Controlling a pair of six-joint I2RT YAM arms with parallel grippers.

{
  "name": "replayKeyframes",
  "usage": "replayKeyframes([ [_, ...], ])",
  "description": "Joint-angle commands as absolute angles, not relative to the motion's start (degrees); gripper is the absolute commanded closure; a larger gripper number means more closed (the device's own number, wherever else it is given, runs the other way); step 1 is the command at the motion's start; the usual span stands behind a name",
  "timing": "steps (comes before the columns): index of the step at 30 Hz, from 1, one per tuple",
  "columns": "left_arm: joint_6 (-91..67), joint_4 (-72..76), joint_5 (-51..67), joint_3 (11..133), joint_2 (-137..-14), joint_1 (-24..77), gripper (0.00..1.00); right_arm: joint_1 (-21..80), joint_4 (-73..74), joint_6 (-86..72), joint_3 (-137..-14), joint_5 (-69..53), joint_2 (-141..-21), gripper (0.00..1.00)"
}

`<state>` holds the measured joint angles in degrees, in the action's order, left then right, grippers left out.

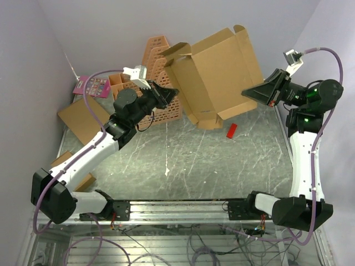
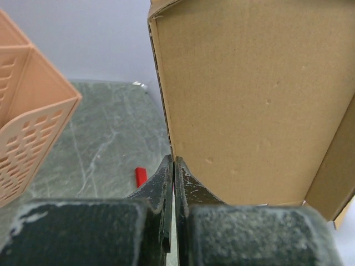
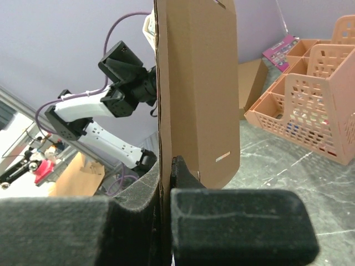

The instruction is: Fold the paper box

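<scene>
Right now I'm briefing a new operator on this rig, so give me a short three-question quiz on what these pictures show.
1. True or false: only the left gripper grips the paper box.
2. Where is the small red piece? A: inside the box. B: on the table, near the box. C: between the left gripper's fingers.
3. Fill in: the peach baskets stand on the ___ arm's side.
Key: 1 false, the right gripper is shut on it too. 2 B. 3 left.
</scene>
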<state>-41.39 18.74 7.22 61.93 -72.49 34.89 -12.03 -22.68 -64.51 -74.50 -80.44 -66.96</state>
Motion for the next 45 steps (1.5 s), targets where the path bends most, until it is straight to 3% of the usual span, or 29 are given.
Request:
replayKeyframes([
  [1,-38.3,13.0,3.6,63.2,-70.5,36.5,0.93,-12.0,-12.1,-53.8,-78.6,-79.6,-67.3,1.0],
  [4,-37.1,13.5,4.5,60.6,-68.4,36.3,0.9,-13.2,-5.0,-46.0,-81.9,-78.7,-67.8,1.0],
  [9,-31.4,17.0,10.4,51.0,-58.8,34.1,0.38,-14.6,27.0,-13.3,-94.6,-69.0,-69.4,1.0],
  [11,-29.3,17.0,11.3,46.6,-53.3,31.7,0.2,-14.6,29.8,-5.7,-96.0,-66.8,-69.0,1.0],
  [14,-25.3,15.4,13.9,44.5,-46.0,27.5,0.11,-14.6,34.5,3.9,-97.2,-66.4,-68.5,1.0],
  [18,-20.2,6.2,17.3,49.0,-42.9,22.7,0.09,-14.6,40.6,16.8,-98.4,-66.2,-67.6,1.0],
  [24,-14.4,-3.9,16.7,60.1,-48.3,19.2,0.12,-14.6,48.2,33.3,-97.5,-64.3,-64.0,1.0],
  [28,-8.2,1.4,22.1,62.1,-51.6,18.6,0.15,-14.6,54.9,35.7,-100.7,-65.7,-65.7,1.0],
  [31,-2.8,15.0,32.6,58.3,-53.4,18.9,0.19,-14.6,60.3,36.5,-103.5,-68.6,-68.4,1.0],
  [35,3.9,16.6,29.9,58.8,-55.8,20.8,0.18,-14.6,61.3,35.8,-103.5,-70.9,-68.6,1.0],
  [41,-6.5,15.9,37.7,67.6,-62.4,18.7,0.17,-14.6,60.6,35.1,-102.9,-71.5,-67.7,1.0],
  [43,-12.8,16.5,42.5,70.2,-65.9,16.0,0.26,-14.6,61.5,35.7,-103.1,-71.8,-67.7,1.0],
  [45,-21.2,23.7,46.7,69.9,-68.0,12.5,0.43,-14.6,62.1,36.2,-103.1,-71.9,-67.5,1.0],
])
